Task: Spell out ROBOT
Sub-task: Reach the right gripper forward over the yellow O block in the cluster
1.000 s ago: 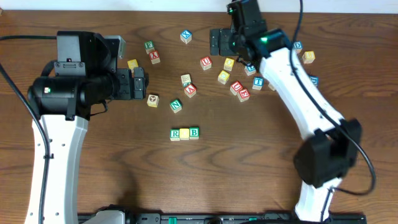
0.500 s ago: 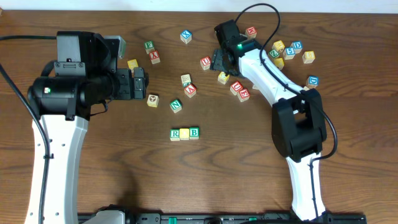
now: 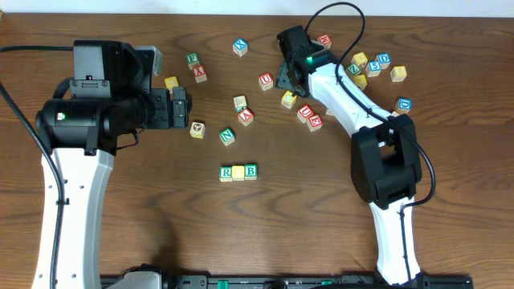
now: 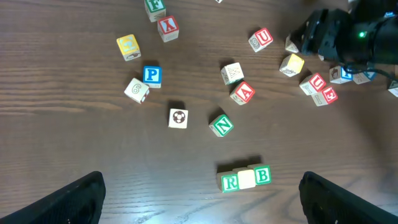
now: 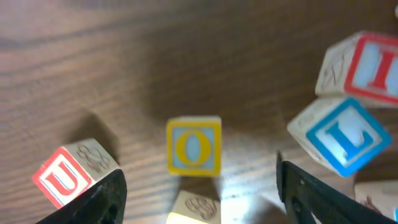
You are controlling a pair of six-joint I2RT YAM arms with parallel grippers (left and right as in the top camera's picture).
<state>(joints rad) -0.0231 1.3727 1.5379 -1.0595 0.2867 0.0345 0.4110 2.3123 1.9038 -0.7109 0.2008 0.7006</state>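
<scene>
Three blocks stand in a row on the table: a green R (image 3: 226, 172), a plain yellow-faced block (image 3: 238, 172) and a green B (image 3: 250, 170). The row also shows in the left wrist view, starting at the R (image 4: 230, 182). My left gripper (image 3: 183, 108) is open and empty, high above the table (image 4: 205, 202). My right gripper (image 3: 287, 78) is open and low over the loose blocks. In its wrist view a yellow O block (image 5: 193, 146) lies just beyond the open jaws (image 5: 202, 199). A red U block (image 5: 68, 171) is by the left finger and shows in the overhead view (image 3: 265, 80).
Loose letter blocks lie scattered across the far half of the table: N (image 3: 227, 136), A (image 3: 246, 117), X (image 3: 240, 46), E (image 3: 315, 122), a yellow block (image 3: 288, 99). A blue L block (image 5: 339, 134) sits near the right finger. More blocks lie at the far right (image 3: 377, 64).
My right arm swung round and brought its gripper down toward the blocks between U and the yellow block, then held there. The left arm and the row have not moved.
</scene>
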